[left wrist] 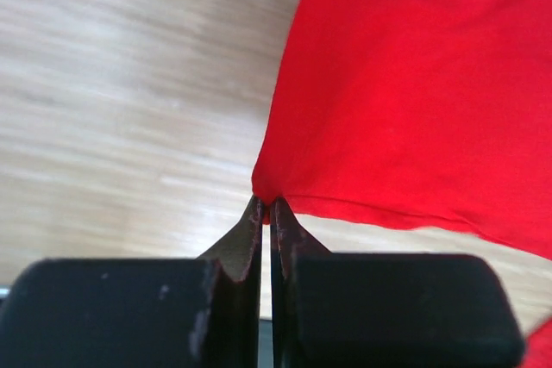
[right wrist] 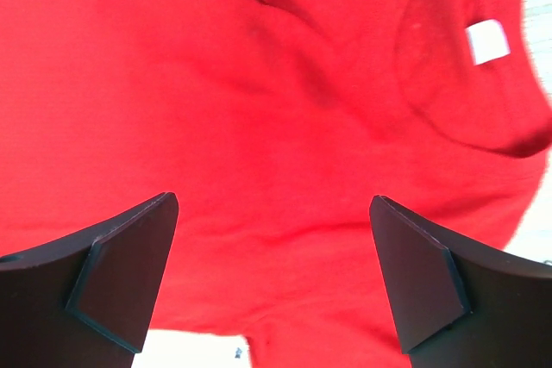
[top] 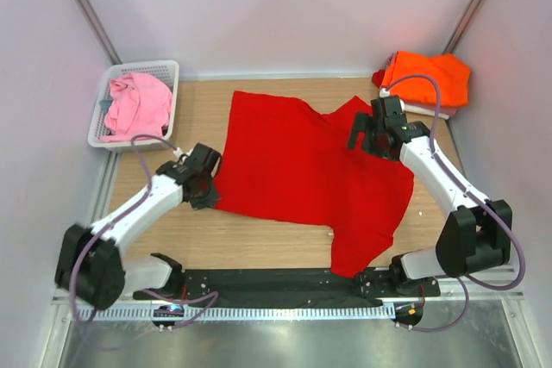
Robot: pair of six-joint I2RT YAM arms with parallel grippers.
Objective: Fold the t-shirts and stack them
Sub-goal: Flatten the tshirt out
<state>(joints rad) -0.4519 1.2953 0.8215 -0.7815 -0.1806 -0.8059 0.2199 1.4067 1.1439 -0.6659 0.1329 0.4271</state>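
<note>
We are pinching the left corner of the red t-shirt point(top: 302, 170), spread across the table point(top: 259, 239), with our left gripper point(left wrist: 266, 204) clamped. Our right gripper point(right wrist: 273, 198) is hovering wide apart near its collar point(right wrist: 466, 122), holding nothing. A pink t-shirt point(top: 138, 102) is sitting in the basket point(top: 164, 66); an orange t-shirt point(top: 431, 75) is lying far right.

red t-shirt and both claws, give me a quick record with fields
red t-shirt: spread out on the table, unfolded
left claw: shut on a corner of the red t-shirt
right claw: open, over the red t-shirt near its collar
pink t-shirt: bunched in the white basket, far left
orange t-shirt: lying at the far right corner
</note>
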